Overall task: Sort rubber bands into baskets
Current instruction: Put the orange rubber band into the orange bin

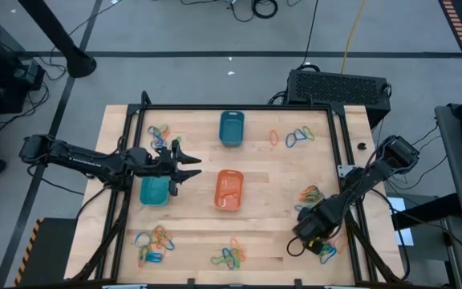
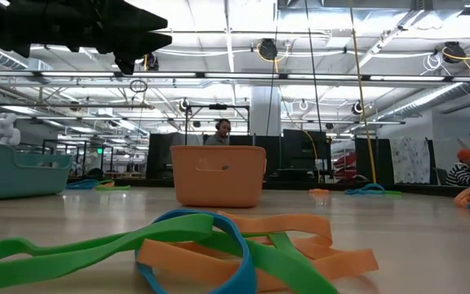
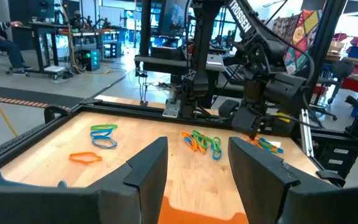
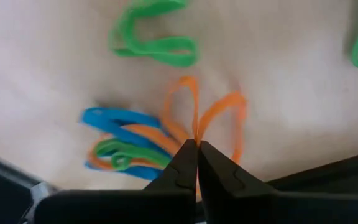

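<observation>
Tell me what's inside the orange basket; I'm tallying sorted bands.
From above, the orange basket shows a pale, thin shape on its floor, possibly a band; I cannot tell. From table height its wall hides the inside.

I see even, bright overhead light on the table (image 1: 263, 209); ceiling strip lights (image 2: 219, 33) glare in my low view, and near rubber bands (image 2: 219, 253) are softly blurred.

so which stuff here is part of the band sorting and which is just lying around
Part of the job:
- orange band pinched in the right gripper
- loose bands in heaps on the table
- teal basket, turquoise basket, orange basket
- left gripper, fingers open, beside the turquoise basket

Just lying about:
- black box behind the table
- cables on the floor
</observation>
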